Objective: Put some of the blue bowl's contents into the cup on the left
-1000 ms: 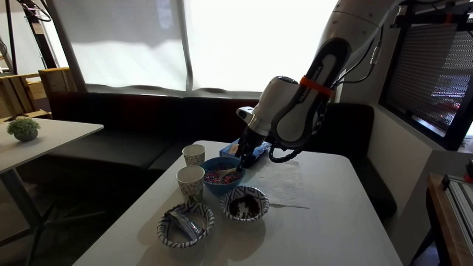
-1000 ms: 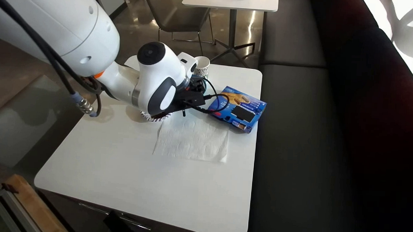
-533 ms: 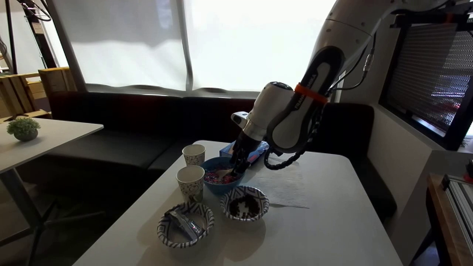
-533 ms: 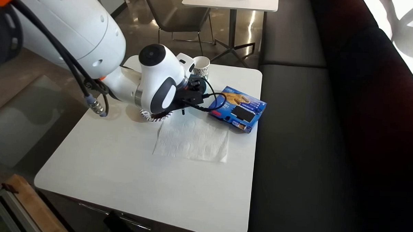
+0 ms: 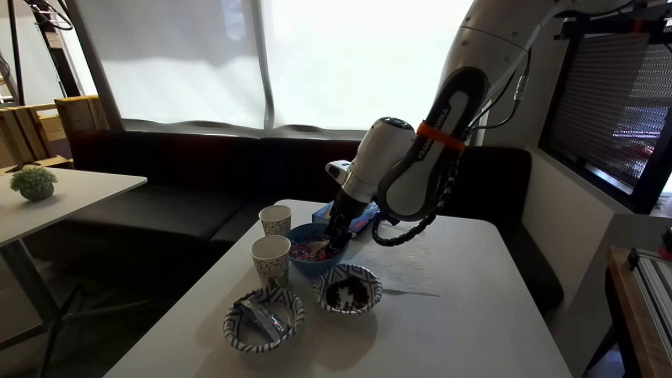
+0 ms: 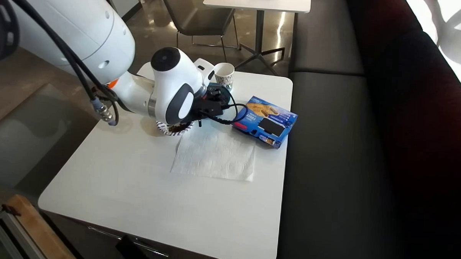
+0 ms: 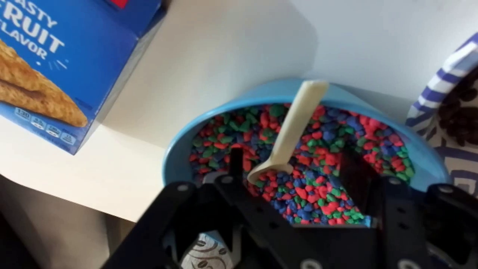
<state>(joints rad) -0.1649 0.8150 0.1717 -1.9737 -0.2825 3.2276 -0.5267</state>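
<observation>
Closest to us in an exterior view stood a patterned bowl with a dark, shiny packet in it, its markings too small to read. Just behind, we saw a second patterned bowl with dark brown pieces, and a scroll-printed near cup, upright. Next came the blue bowl, on the white table just beside that cup, filled with small red, green and blue pieces. A pale spoon leaned in it, its scoop down among them. Over the blue bowl we found the gripper, its fingers well apart, the spoon between them with gaps on either side. On the arm above we read “FRAN” and “MIKA”, an orange band crossing the lettering. A far cup stood upright just behind the blue bowl; which cup the task called left, we could not tell. A white paper sheet lay flat, and beyond it a blue box: in the wrist view we read white words ending in “ASTY”, “RUIT” and “LAVOR” above a picture of golden-brown pastry, and “130” in a small panel. Farther off, we saw a dark bench and, on another table, a small potted plant
</observation>
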